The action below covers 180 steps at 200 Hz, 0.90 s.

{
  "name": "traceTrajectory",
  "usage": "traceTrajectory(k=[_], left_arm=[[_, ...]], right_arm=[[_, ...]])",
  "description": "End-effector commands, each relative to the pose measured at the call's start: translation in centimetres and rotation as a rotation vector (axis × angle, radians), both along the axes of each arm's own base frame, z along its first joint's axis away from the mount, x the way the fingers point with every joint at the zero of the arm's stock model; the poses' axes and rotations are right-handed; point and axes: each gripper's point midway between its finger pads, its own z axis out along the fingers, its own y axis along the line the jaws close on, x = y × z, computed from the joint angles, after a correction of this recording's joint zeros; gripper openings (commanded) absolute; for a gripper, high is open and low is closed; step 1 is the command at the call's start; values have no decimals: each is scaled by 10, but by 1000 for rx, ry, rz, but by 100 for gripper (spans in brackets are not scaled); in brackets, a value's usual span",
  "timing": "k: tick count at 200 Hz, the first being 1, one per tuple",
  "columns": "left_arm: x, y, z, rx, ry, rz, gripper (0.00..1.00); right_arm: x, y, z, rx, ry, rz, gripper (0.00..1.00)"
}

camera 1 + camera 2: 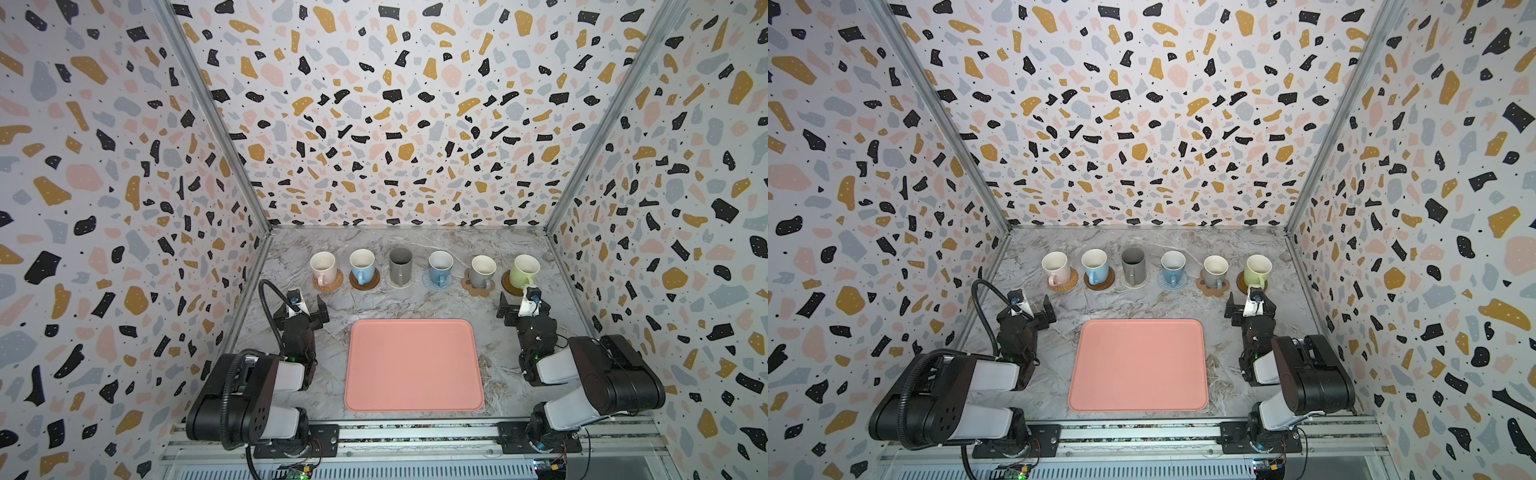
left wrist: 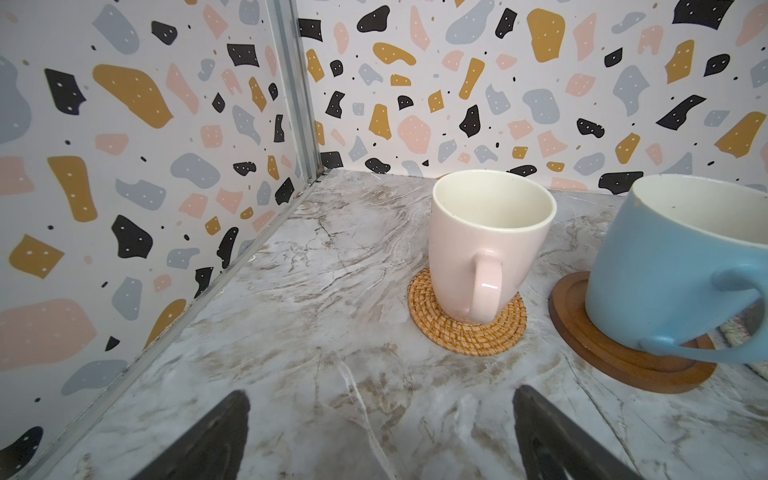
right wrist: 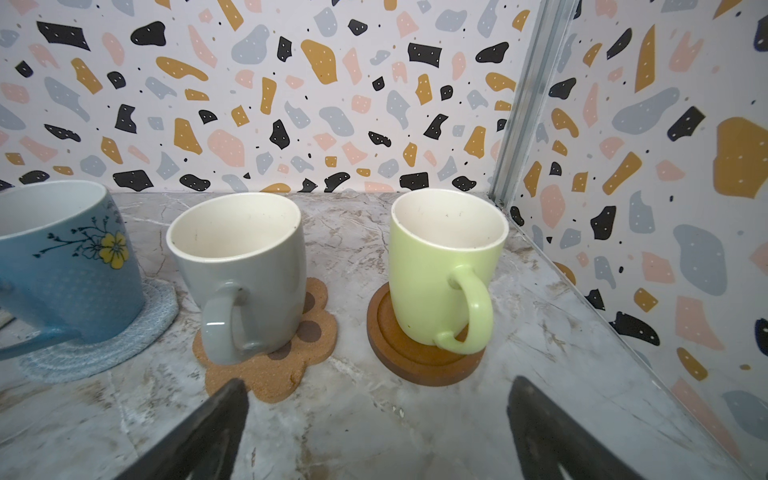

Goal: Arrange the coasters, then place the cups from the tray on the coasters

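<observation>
Six cups stand in a row at the back, each on a coaster: pink cup [image 1: 323, 267] on the orange woven coaster [image 2: 467, 328], light blue cup [image 1: 362, 264] on a brown disc [image 2: 623, 361], dark grey cup [image 1: 400, 264] on the beige coaster [image 1: 400, 282], blue flowered cup [image 3: 62, 266] on the light-blue mat [image 3: 95, 353], grey cup [image 3: 241, 266] on the paw coaster [image 3: 266, 370], green cup [image 3: 444, 262] on a brown disc [image 3: 415, 357]. The salmon tray [image 1: 413, 365] lies bare. My left gripper [image 1: 305, 313] and right gripper [image 1: 524, 309] hang open and empty, short of the row.
Patterned walls close in on the left, the back and the right, with metal corner posts [image 2: 299, 91]. Marble tabletop [image 1: 415, 303] shows between the row of cups and the tray. The arm bases sit on a rail [image 1: 415, 436] along the front edge.
</observation>
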Motion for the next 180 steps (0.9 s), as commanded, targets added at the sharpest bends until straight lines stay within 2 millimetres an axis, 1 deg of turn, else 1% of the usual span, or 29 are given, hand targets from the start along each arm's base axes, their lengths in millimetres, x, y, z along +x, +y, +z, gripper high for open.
traceTrajectory(k=[1, 131, 153, 180], left_arm=[[6, -3, 20, 12, -69, -11, 100], [6, -3, 20, 11, -69, -12, 99], [6, -3, 20, 13, -68, -11, 99], [6, -3, 21, 12, -70, -12, 99]], right_arm=[[5, 0, 9, -9, -23, -5, 99], [5, 1, 8, -10, -22, -4, 99], [10, 1, 5, -8, -2, -4, 99], [7, 1, 7, -7, -13, -4, 99]])
